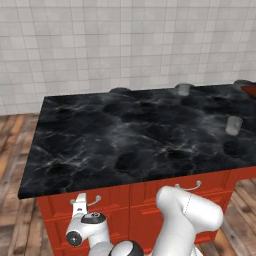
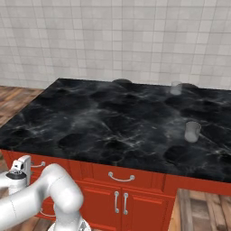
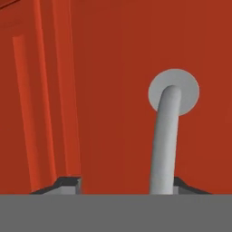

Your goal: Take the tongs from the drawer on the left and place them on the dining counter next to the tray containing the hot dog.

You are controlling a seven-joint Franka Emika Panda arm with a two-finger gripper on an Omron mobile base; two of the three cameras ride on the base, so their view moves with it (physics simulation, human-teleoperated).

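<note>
The drawer [image 1: 57, 206] is closed under the left end of the dining counter [image 1: 135, 135], its red-orange front filling the hand view. My gripper [image 3: 127, 185] stands open around the drawer's curved silver handle [image 3: 165, 145]. The bar lies against the right fingertip [image 3: 186, 185], with a gap to the left one. From the base views, the gripper [image 1: 79, 201] [image 2: 21, 166] is pressed up to the drawer front [image 2: 6, 158] at its handle [image 2: 39, 164]. The tongs are hidden. A dark red-brown corner of the tray [image 1: 250, 89] shows at the far right edge. The hot dog is out of view.
Two clear glasses stand on the black marble top, one [image 1: 233, 125] near the right side and one [image 1: 183, 89] at the back. A second drawer with a handle [image 1: 189, 187] and cabinet doors [image 2: 119, 203] sit to the right. Wooden floor surrounds the counter.
</note>
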